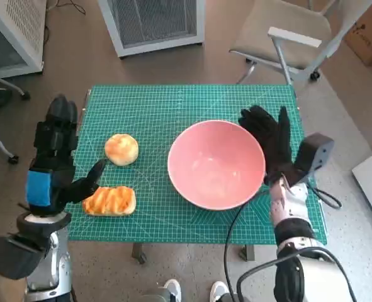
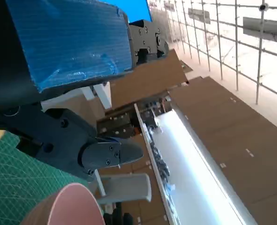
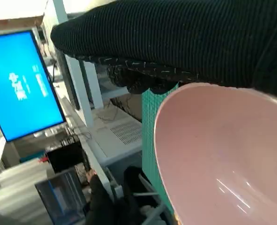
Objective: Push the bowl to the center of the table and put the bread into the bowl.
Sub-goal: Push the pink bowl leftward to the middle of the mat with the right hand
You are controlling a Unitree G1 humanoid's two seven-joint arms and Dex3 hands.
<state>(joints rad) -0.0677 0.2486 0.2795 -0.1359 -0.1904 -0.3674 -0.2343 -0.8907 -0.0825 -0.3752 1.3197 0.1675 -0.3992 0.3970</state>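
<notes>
On the green-matted counter [image 1: 192,104], the pink bowl [image 1: 216,165] sat right of center with the right robot hand [image 1: 270,135] flat against its far-right rim, fingers spread and holding nothing; the push looked under way. Left robot hand [image 1: 56,157] hovered open just beside the striped bread [image 1: 109,201], a round bun [image 1: 121,149] close by. Next move, by my reading: nudge the bowl leftward, then grip the bread.

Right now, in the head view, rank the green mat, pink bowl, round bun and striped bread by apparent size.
1. green mat
2. pink bowl
3. striped bread
4. round bun

I can't tell for sure how the two breads compare in size, so their order is uncertain.
</notes>
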